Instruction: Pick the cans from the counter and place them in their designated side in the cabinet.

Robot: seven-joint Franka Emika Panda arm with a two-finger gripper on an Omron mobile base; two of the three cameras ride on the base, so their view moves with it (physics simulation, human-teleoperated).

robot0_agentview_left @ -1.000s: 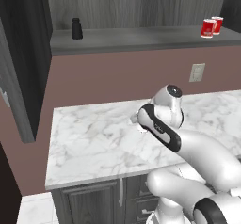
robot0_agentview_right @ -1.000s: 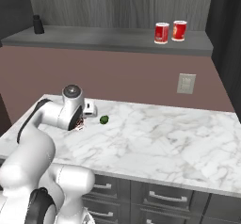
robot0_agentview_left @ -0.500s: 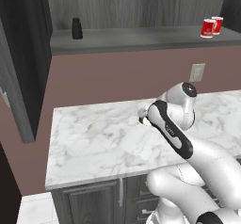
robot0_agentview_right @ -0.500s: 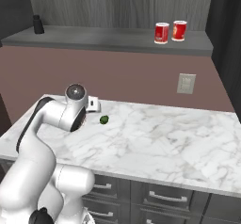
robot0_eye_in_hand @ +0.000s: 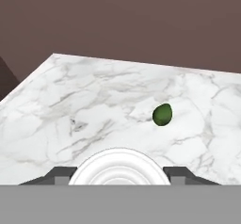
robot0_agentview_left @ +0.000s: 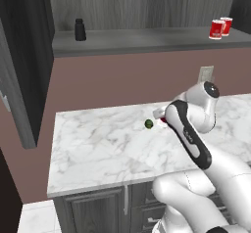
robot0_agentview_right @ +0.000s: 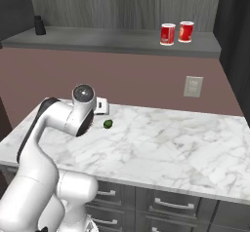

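Two red cans (robot0_agentview_left: 219,28) (robot0_agentview_right: 176,33) with silvery tops stand side by side at the right end of the cabinet's grey shelf (robot0_agentview_left: 147,38) (robot0_agentview_right: 97,38). My gripper (robot0_agentview_left: 161,119) (robot0_agentview_right: 100,106) hangs low over the back of the marble counter (robot0_agentview_left: 98,149) (robot0_agentview_right: 171,148), mostly hidden by the arm. In the hand view a round silvery can top (robot0_eye_in_hand: 120,166) sits between the fingers of the gripper (robot0_eye_in_hand: 120,173), which is shut on it. A sliver of dark red can (robot0_agentview_left: 163,123) shows beside the hand.
A tiny green ball (robot0_agentview_left: 148,124) (robot0_agentview_right: 108,124) (robot0_eye_in_hand: 162,115) lies on the counter just ahead of the gripper. A black bottle (robot0_agentview_left: 80,30) (robot0_agentview_right: 39,25) stands at the shelf's left end. A wall socket (robot0_agentview_right: 193,86) is behind; a dark cabinet door (robot0_agentview_left: 24,56) hangs at the left.
The arm's upper joint has swung to the right and the hand has edged the same way; the arm no longer hides the green ball in the left base view.
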